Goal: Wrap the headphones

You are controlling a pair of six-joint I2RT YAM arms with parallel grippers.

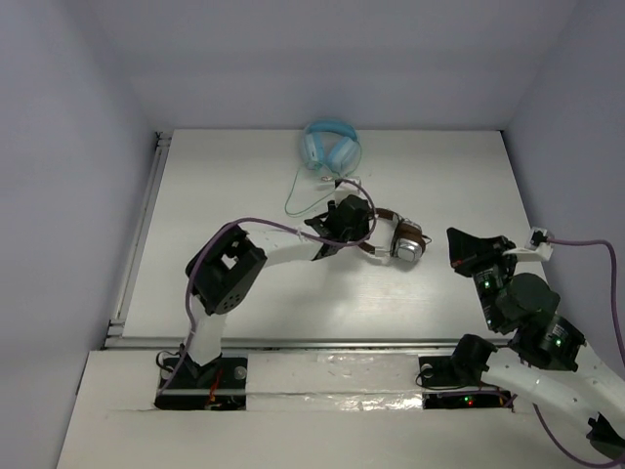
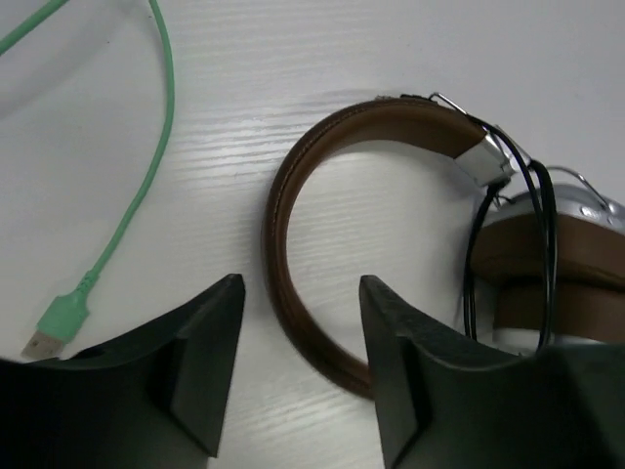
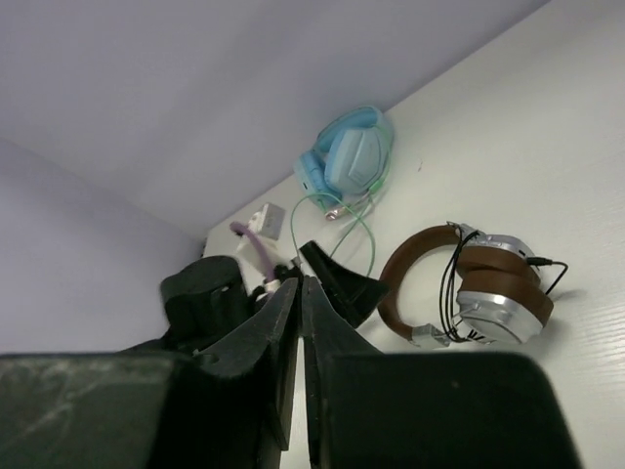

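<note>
The brown headphones (image 1: 400,241) lie on the white table with the earcups folded together and the thin dark cable (image 2: 543,220) looped around them. My left gripper (image 1: 350,223) is open, just over the brown headband (image 2: 293,186). In the left wrist view its fingers (image 2: 301,293) stand on either side of the band, which runs under the right finger. I cannot tell whether they touch it. My right gripper (image 1: 461,244) is shut and empty, to the right of the headphones and apart from them. Its closed tips (image 3: 301,280) point toward the headphones (image 3: 469,288).
Light blue headphones (image 1: 332,147) lie at the table's far edge. Their pale green cable (image 2: 146,166) with a USB plug (image 2: 54,322) trails close to the left of my left gripper. Grey walls enclose the table. A rail runs along the left edge.
</note>
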